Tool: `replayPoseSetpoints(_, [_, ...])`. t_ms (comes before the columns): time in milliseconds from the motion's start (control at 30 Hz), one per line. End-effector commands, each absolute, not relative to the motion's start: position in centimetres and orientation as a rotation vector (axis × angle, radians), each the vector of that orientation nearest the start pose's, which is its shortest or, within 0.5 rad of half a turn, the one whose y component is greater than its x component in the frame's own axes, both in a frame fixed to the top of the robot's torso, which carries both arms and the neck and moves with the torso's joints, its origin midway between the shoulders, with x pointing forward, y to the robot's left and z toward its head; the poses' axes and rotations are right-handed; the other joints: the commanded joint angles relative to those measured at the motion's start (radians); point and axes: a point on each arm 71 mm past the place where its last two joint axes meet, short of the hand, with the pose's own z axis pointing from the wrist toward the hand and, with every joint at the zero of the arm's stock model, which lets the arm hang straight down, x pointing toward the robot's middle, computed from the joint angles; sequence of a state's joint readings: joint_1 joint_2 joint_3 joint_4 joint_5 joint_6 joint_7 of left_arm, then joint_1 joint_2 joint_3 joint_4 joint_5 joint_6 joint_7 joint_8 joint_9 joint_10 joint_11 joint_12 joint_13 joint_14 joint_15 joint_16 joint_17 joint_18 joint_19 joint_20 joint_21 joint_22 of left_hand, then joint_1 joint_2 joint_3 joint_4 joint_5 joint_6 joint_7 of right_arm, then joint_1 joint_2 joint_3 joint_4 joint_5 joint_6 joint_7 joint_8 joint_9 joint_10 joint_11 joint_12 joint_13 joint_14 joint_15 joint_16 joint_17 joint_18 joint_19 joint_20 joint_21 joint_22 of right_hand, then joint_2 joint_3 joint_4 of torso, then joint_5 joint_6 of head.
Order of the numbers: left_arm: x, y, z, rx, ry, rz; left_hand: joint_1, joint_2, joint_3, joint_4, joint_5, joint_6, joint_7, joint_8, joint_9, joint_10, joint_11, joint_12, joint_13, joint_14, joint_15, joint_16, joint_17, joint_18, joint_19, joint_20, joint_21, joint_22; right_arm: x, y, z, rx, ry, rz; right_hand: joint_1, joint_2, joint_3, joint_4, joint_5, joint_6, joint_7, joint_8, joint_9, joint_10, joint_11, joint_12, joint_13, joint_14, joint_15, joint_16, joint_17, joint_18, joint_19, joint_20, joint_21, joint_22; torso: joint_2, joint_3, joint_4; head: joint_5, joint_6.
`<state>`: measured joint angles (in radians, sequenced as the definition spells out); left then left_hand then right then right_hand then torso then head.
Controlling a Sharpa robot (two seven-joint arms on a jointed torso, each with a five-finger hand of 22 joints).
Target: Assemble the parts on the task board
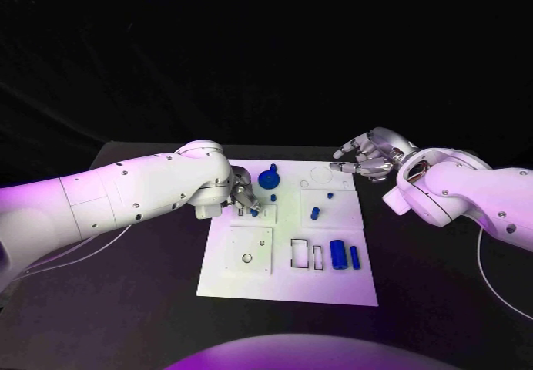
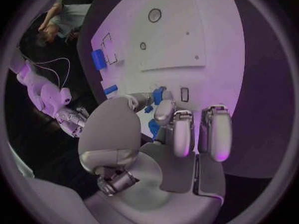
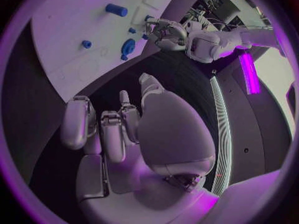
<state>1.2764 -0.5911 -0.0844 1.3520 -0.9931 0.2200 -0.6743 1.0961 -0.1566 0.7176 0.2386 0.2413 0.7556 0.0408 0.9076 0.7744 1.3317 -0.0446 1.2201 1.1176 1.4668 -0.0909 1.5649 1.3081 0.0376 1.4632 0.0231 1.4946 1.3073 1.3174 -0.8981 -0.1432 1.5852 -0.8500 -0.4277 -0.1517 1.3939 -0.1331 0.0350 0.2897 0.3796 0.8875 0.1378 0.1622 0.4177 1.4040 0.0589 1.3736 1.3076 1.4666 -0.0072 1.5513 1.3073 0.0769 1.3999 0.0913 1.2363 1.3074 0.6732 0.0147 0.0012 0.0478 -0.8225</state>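
You see the left robot hand (image 1: pixel 238 197) over the task board's (image 1: pixel 286 287) left edge, fingertips pinching a small blue part (image 2: pixel 159 95). The right robot hand (image 1: pixel 370 156) hovers just beyond the far right corner, fingers curled, holding nothing. Other blue parts (image 1: pixel 343 255) lie on the board, which sits on the black surface (image 1: pixel 133 308).
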Motion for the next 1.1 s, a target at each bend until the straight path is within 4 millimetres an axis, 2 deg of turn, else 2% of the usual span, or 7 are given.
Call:
replayPoseSetpoints(33, [50.22,14.37,-22.13,-0.105,2.448,-0.28,0.0,0.009,0.146,-0.14,0.004,0.007,-0.017,0.006,0.185,0.006,0.0,0.005,0.001,0.104,-0.007,0.006,0.263,-0.008,0.036,-0.007,0.005,0.157,48.47,-22.38,-17.06,0.448,1.764,0.805,0.005,0.0,0.005,-0.001,0.006,0.005,0.0,0.007,0.001,-0.002,-0.003,-0.002,0.037,0.086,-0.008,-0.005,0.188,0.007,-0.004,0.001,-0.006,0.042,0.0,0.0001,-0.0001,0.0,-0.001])
replayPoseSetpoints(833, [50.12,14.4,-22.17,-0.043,2.412,-0.228,-0.004,0.007,0.152,-0.146,0.009,0.009,-0.018,0.01,0.186,0.008,0.0,0.009,0.003,0.104,-0.007,0.006,0.263,-0.009,0.038,-0.007,0.007,0.161,48.45,-22.37,-17.23,0.448,1.771,0.804,0.003,0.0,0.005,-0.001,0.006,0.006,0.0,0.008,0.002,-0.003,-0.004,-0.003,0.037,0.086,-0.008,-0.006,0.187,0.007,-0.004,0.0,-0.007,0.042,0.0,0.0005,-0.0008,0.0,-0.007])
replayPoseSetpoints(1100, [49.89,14.17,-22.31,-0.041,2.428,-0.238,-0.015,0.005,0.152,-0.144,0.008,0.014,-0.018,0.015,0.186,0.01,0.0,0.01,0.003,0.104,-0.007,0.006,0.263,-0.01,0.039,-0.008,0.008,0.163,48.47,-22.38,-17.27,0.448,1.772,0.803,0.003,0.0,0.005,-0.001,0.006,0.006,0.0,0.008,0.002,-0.003,-0.004,-0.003,0.037,0.086,-0.008,-0.006,0.187,0.007,-0.004,0.0,-0.007,0.042,0.0,0.0019,-0.0006,-0.001,-0.011])
